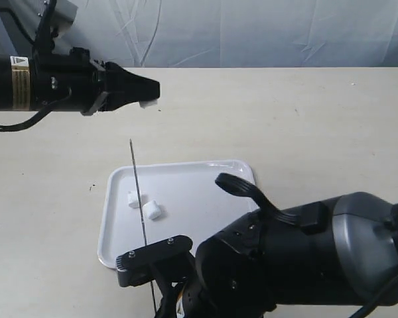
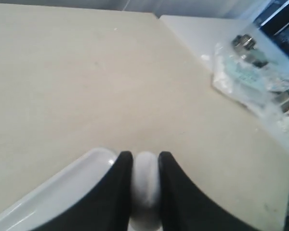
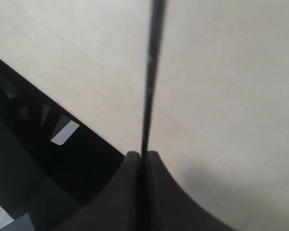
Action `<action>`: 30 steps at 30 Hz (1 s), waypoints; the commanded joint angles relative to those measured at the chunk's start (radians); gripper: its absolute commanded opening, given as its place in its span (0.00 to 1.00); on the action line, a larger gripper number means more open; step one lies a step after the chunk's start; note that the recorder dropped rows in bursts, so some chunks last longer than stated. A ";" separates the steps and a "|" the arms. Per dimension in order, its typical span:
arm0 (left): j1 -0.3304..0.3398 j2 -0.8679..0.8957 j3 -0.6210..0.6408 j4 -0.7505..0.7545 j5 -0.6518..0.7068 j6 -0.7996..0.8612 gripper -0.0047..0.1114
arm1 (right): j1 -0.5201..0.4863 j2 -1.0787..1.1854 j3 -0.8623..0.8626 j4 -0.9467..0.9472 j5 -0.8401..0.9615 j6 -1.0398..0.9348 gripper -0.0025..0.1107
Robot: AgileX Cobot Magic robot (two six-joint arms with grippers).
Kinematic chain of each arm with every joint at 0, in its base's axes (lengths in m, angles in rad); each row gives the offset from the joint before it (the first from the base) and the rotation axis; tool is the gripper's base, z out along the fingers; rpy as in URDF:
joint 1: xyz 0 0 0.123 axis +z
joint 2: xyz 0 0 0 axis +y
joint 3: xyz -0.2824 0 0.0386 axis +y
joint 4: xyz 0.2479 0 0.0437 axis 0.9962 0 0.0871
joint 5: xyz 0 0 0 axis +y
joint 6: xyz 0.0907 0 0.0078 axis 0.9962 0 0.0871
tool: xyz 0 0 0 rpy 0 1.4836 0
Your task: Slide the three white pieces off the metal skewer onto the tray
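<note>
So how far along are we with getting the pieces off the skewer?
Done: two white pieces lie on the tray, and the metal skewer, clamped in the right gripper, looks bare. In hand: the left gripper holds the third piece. Left: set that piece on the tray.

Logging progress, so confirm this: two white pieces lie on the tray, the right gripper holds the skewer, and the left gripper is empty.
Not empty: the left gripper is shut on a third white piece, as the left wrist view shows. The rest stands.
</note>
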 commanded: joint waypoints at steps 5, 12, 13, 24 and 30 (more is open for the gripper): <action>-0.001 0.072 0.008 0.231 0.101 -0.187 0.19 | 0.002 -0.002 0.001 -0.049 0.022 -0.003 0.02; -0.001 0.252 0.028 0.231 0.040 -0.193 0.19 | -0.012 -0.005 0.001 -0.055 0.029 0.000 0.02; -0.001 0.277 0.028 0.231 0.022 -0.193 0.19 | -0.019 -0.005 0.001 -0.061 0.029 0.000 0.02; -0.001 0.381 0.028 0.231 0.003 -0.191 0.26 | -0.224 -0.091 -0.003 -0.100 0.060 0.002 0.02; -0.001 0.386 0.028 0.231 0.006 -0.191 0.31 | -0.406 -0.177 -0.003 -0.100 0.128 -0.027 0.02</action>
